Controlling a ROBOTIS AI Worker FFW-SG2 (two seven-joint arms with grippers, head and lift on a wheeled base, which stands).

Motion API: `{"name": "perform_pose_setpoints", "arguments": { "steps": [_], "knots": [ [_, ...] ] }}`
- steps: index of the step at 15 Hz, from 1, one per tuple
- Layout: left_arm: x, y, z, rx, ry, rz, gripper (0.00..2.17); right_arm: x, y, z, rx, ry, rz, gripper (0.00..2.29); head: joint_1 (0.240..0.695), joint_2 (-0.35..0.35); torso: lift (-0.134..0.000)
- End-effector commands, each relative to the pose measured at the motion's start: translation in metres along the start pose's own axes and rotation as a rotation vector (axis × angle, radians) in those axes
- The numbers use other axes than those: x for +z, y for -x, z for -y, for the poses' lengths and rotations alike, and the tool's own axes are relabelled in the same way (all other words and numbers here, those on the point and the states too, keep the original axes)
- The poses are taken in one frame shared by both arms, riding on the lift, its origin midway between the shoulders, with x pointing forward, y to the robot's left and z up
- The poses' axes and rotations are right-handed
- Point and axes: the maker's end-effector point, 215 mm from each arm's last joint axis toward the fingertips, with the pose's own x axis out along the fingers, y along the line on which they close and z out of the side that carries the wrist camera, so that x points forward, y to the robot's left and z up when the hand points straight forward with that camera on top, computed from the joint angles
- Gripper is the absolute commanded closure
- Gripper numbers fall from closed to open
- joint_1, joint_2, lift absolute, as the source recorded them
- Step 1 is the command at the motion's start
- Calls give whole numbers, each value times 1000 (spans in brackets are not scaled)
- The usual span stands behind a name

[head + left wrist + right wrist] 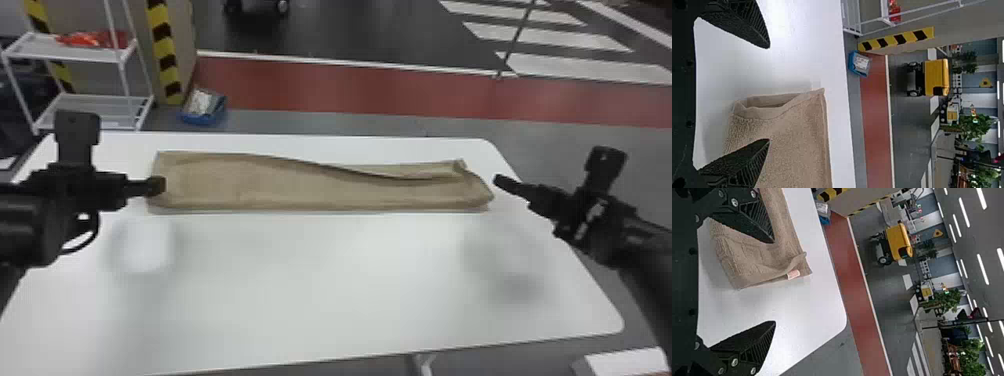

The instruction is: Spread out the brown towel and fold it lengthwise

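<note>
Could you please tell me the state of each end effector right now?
Left end effector: open, holding nothing, near one end of the brown towel.
Right end effector: open, holding nothing, near the other end.

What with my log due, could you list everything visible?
towel: one, brown, table's far half
label: one, white, towel's right end
table: one, white, centre
rack: one, white, far left
bundle: count unclear, red, rack top
bin: one, blue, beyond table
strips: at least two, yellow-black, by rack
machines: two, yellow, background
box: one, white, near right
floor: one, grey, red, white, around
arms: two, black, sides
left tool: one, black, towel's left end
right tool: one, black, right of towel
</note>
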Motion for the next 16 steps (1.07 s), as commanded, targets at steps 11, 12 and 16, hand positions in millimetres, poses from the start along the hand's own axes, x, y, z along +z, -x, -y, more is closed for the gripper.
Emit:
{"name": "perform_pose_setpoints", "arguments": {
  "steps": [11,12,16],
  "knots": [
    [-20,-8,4,-126,131,-113,178,-50,-22,-32,-22,247,-145,289,695,-138,-120],
    [-20,-7,10,-145,145,-113,211,-51,-21,-27,-40,254,-149,313,695,-138,-120],
    [-22,-9,26,-170,132,-119,248,-56,-20,-21,-54,282,-167,323,695,-153,-120]
  ]
}}
